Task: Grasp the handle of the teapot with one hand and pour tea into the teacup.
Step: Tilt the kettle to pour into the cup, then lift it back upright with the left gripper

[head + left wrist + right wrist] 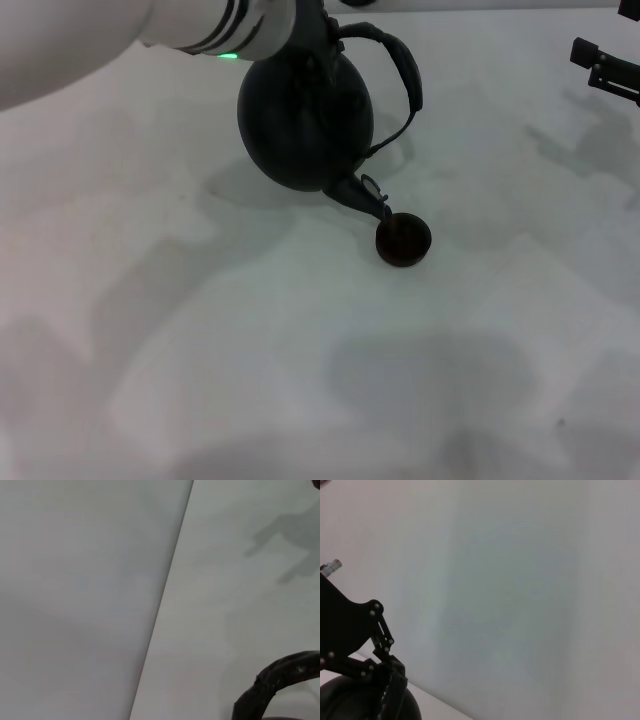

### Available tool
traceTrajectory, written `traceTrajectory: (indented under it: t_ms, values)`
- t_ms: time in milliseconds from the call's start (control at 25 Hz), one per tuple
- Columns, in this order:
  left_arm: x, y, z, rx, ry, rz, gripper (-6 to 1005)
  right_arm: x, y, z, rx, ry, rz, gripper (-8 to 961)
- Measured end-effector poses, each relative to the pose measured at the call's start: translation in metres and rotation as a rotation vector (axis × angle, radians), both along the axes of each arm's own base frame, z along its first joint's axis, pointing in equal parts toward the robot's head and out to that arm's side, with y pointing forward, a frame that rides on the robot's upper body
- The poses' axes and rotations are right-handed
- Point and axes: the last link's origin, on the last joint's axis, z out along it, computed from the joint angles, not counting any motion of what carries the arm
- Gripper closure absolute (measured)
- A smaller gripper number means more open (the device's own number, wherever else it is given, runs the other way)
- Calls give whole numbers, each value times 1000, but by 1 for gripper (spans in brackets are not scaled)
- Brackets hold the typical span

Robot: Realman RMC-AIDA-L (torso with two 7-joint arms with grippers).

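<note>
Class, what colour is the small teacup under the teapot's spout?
Black; the teacup shows best in the head view.

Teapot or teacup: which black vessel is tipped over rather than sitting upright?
The teapot, held at its handle by the left claw, tilts spout-down over the upright teacup.

A smooth, matte white bench [300, 380] fills the head view, mottled with soft grey shadows under diffuse overhead light. Behind it rises a plain pale grey-white wall [510, 580], meeting the bench's far edge in a straight line.
</note>
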Motion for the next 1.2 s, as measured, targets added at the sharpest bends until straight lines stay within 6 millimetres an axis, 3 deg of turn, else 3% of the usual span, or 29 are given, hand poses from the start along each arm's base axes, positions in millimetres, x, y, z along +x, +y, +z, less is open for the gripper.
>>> traceTrajectory:
  t_ms: [1200]
  values:
    - [7,0,-2,-9,14,-18,873,1,1,0,6,-5,-8,128]
